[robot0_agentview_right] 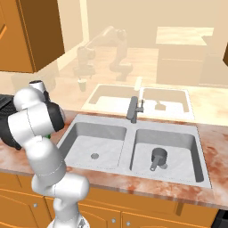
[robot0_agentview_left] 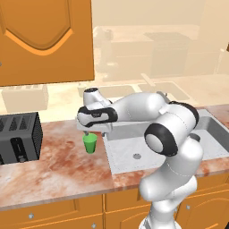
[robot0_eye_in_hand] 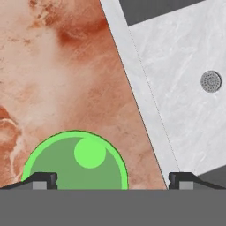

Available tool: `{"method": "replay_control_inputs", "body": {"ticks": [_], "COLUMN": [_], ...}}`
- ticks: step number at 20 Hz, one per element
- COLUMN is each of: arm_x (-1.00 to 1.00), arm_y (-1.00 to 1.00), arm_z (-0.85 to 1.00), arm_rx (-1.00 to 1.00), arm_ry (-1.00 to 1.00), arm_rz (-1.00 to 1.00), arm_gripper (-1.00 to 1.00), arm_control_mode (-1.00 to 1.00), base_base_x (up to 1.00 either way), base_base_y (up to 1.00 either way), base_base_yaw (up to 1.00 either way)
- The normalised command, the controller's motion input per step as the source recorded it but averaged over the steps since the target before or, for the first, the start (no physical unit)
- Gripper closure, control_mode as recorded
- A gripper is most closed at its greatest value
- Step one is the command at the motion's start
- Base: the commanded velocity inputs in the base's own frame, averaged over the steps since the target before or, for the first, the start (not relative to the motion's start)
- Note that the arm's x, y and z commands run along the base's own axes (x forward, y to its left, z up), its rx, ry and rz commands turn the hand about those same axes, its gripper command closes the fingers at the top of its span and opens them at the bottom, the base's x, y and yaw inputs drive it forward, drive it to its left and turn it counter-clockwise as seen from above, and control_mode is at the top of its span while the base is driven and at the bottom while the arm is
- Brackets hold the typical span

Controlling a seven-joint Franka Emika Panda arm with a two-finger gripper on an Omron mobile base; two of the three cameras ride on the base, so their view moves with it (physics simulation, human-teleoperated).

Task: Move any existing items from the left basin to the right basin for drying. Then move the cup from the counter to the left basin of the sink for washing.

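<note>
The green cup [robot0_agentview_left: 90, 143] stands upright on the marbled counter [robot0_agentview_left: 58, 165], just left of the sink's left rim. My gripper [robot0_agentview_left: 89, 132] hangs right above it, open. In the hand view the cup [robot0_eye_in_hand: 75, 161] lies low and toward the left fingertip [robot0_eye_in_hand: 40, 180], its rim reaching under that tip, while the gripper [robot0_eye_in_hand: 112, 180] holds nothing. The left basin [robot0_agentview_right: 107, 136] holds only its round drain [robot0_eye_in_hand: 211, 81]. The dark grey pot [robot0_agentview_right: 158, 156] sits in the right basin [robot0_agentview_right: 178, 142], handle pointing to the front.
A black toaster [robot0_agentview_left: 19, 136] stands on the counter left of the cup. The grey faucet [robot0_agentview_right: 134, 109] rises behind the divider between the basins. An orange wall cabinet [robot0_agentview_left: 44, 40] hangs above the counter. My arm's elbow [robot0_agentview_left: 167, 129] leans over the left basin.
</note>
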Motion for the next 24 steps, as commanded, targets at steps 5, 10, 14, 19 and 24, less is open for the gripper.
{"method": "replay_control_inputs", "body": {"ticks": [5,10,14,19,24], "arm_x": [0.01,-0.14,-0.15,-0.08,0.00], "arm_y": [0.00,0.00,-0.03,-0.16,-0.17], "arm_z": [0.00,0.00,-0.02,-0.02,-0.09], "arm_rx": [0.00,0.00,0.01,0.02,0.00], "arm_ry": [0.00,0.00,0.00,0.00,0.00], "arm_rz": [0.00,0.00,0.00,0.00,0.00], "arm_gripper": [-1.00,-1.00,-1.00,-1.00,-1.00], "arm_control_mode": [-1.00,-1.00,-1.00,-1.00,-1.00], "base_base_x": [0.00,0.00,0.00,0.00,0.00], "base_base_y": [0.00,0.00,0.00,0.00,0.00], "base_base_yaw": [0.00,0.00,0.00,0.00,0.00]}}
